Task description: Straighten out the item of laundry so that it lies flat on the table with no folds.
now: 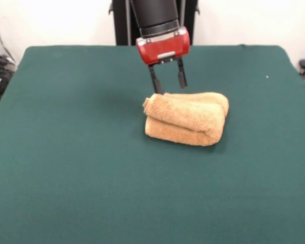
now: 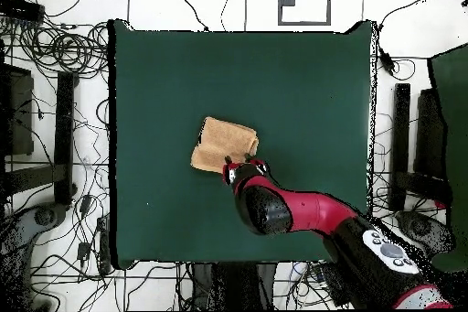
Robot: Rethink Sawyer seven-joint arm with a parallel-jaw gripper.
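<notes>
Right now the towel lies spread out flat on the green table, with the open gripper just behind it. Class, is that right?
Not quite. The towel is not flat: the front view shows it folded over into a thick, rolled bundle. The rest holds: it sits on the green table, and the gripper stands open just behind it.

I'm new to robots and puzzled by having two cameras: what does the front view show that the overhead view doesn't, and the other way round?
Only the front view shows the towel's stacked, rolled layers. Only the overhead view shows the whole table, the cables on the floor around it, and the arm stretching in from the base. Both show the folded towel near the table's middle with the pincer at its robot-side edge.
</notes>
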